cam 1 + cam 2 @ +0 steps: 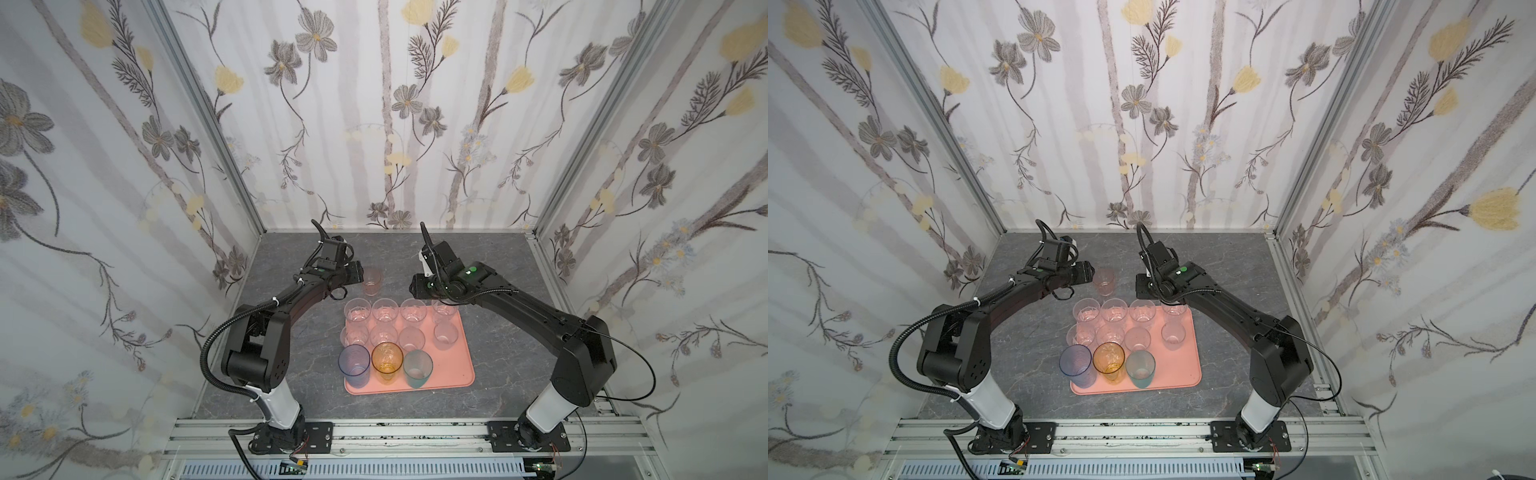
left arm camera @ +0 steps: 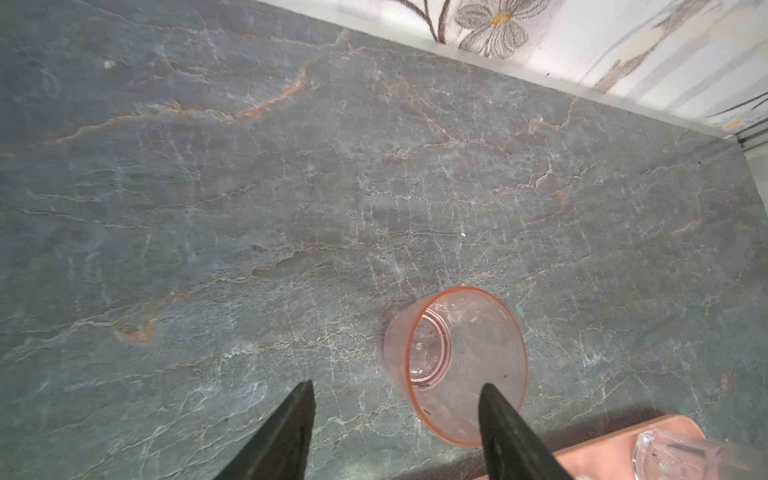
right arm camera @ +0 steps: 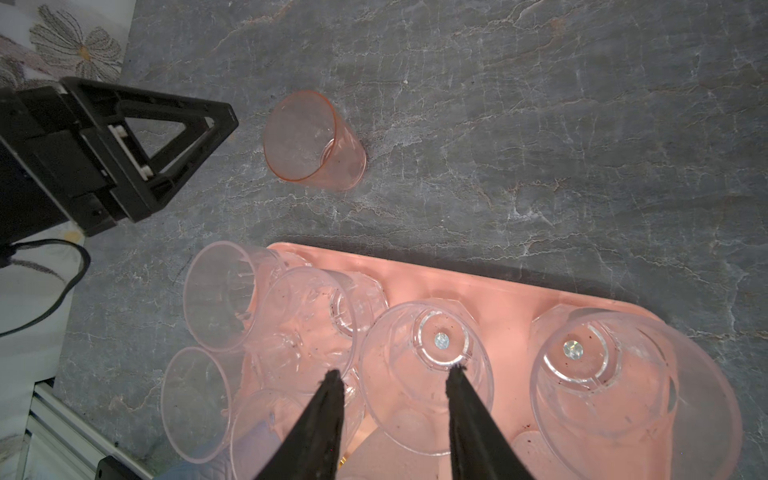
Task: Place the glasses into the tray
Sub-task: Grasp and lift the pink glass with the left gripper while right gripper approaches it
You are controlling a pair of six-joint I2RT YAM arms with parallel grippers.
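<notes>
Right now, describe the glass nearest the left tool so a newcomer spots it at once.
Find the salmon-pink tray mid-table and look just beyond its far left corner, onto the grey stone tabletop. There a short glass stands upright by itself. Its neighbours, the clear glasses, are grouped; this one is pink-tinted.

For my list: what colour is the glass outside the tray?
The glass is pink, clearest in the right wrist view.

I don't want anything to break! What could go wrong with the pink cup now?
The left gripper sits off to one side of the pink cup, so a finger might knock it over. On the tray, free room is the near right corner, past crowded clear cups that could get bumped.
</notes>
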